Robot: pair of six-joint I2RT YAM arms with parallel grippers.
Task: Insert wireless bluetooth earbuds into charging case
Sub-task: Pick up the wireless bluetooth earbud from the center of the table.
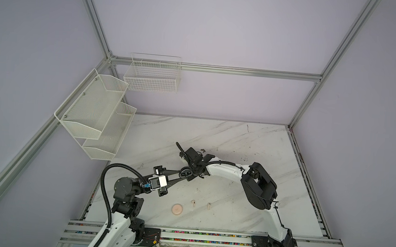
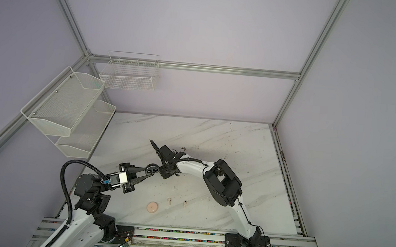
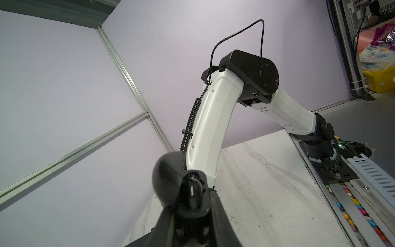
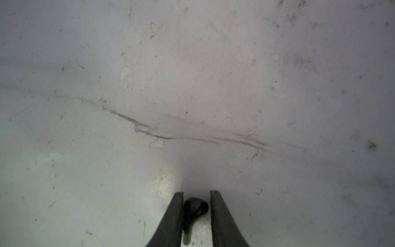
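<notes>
My left gripper (image 1: 184,174) is shut on a black round charging case (image 3: 190,198), held above the table with its lid (image 3: 165,177) swung open. Right behind it my right arm points down at the marble table (image 1: 239,144). In the right wrist view, my right gripper (image 4: 196,193) is part open around a black earbud (image 4: 195,206), whose stem runs back between the fingers. Two pale cream earbuds (image 1: 193,203) (image 1: 208,206) lie loose near the front. A closed cream round case (image 1: 177,209) sits to their left. In both top views the right fingertips are hidden.
A small dark scrap (image 1: 202,150) lies just behind the right wrist. Two white mesh shelves (image 1: 94,120) and a wire basket (image 1: 152,76) hang on the left and back walls. Aluminium rails (image 1: 206,238) run along the front edge.
</notes>
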